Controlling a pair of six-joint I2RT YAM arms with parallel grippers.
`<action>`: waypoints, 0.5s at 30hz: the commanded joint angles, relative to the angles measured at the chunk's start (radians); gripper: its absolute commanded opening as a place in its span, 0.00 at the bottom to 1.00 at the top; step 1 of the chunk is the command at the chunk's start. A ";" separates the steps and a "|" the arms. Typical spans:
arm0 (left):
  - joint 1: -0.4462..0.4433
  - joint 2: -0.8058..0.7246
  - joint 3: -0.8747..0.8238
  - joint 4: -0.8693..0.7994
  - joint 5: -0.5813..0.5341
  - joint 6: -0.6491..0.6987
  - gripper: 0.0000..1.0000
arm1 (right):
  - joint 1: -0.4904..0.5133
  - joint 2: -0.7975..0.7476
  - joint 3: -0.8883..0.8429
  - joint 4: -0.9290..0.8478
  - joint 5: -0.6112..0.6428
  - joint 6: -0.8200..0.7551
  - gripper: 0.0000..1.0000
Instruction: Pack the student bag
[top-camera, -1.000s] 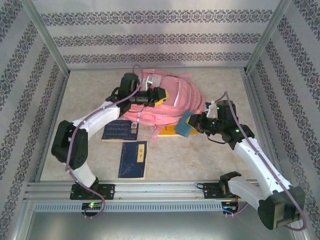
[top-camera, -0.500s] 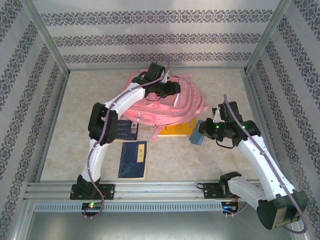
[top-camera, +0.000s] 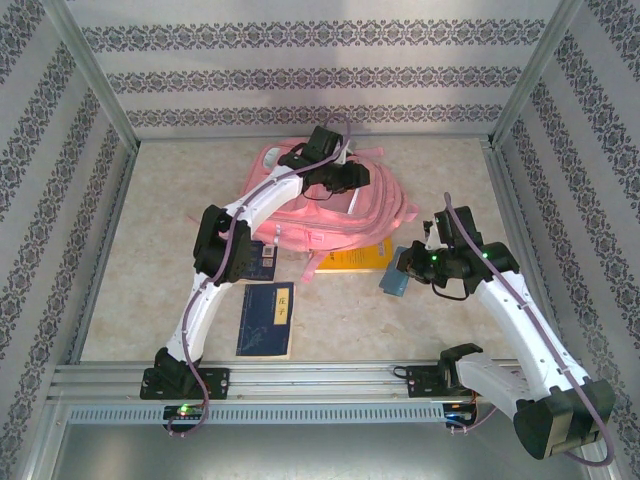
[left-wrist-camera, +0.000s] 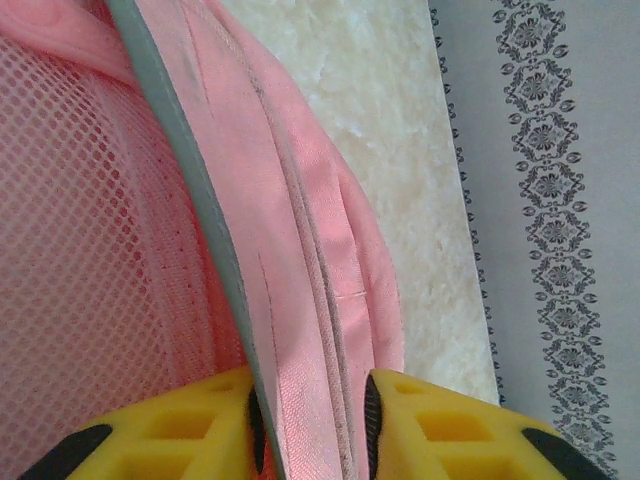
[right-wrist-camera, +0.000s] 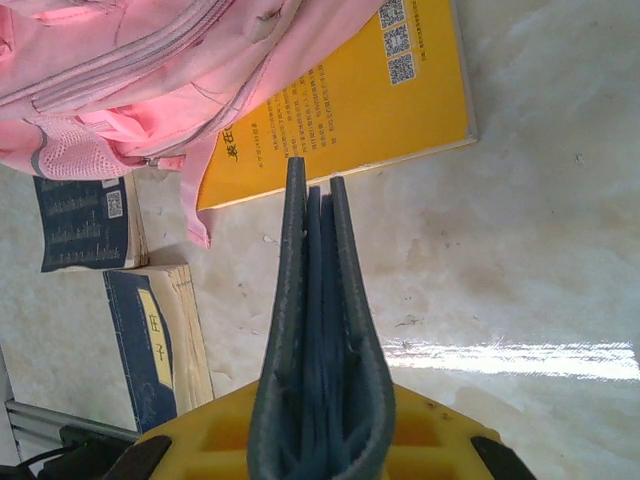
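Observation:
The pink student bag (top-camera: 330, 215) lies flat at the back middle of the table. My left gripper (top-camera: 358, 178) reaches over its far right side. In the left wrist view the yellow fingers (left-wrist-camera: 430, 420) are closing on a folded pink edge of the student bag (left-wrist-camera: 300, 250) with a grey strip, next to pink mesh. My right gripper (top-camera: 405, 268) hangs right of the bag, shut on a dark blue felt pouch (top-camera: 392, 284). In the right wrist view that pouch (right-wrist-camera: 315, 300) stands on edge between the fingers, above bare tabletop.
A yellow book (top-camera: 355, 260) lies partly under the bag's near edge, also in the right wrist view (right-wrist-camera: 350, 90). Two dark blue books (top-camera: 266, 320) (top-camera: 250, 262) lie left of centre. Patterned walls and metal posts enclose the table on three sides.
My left arm has stretched farther over the bag toward its far right side and its jaws are closing on the bag's edge. The right gripper has drawn back from the bag with the blue pouch.

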 joint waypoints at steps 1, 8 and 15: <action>-0.013 0.026 0.035 0.015 0.033 -0.031 0.27 | -0.003 -0.008 -0.016 0.009 0.001 -0.016 0.08; -0.052 0.102 0.163 -0.107 0.011 -0.010 0.25 | -0.003 -0.021 -0.030 0.013 0.006 -0.015 0.08; -0.048 0.090 0.324 -0.341 -0.110 0.107 0.00 | -0.004 -0.036 0.038 -0.025 0.088 -0.036 0.08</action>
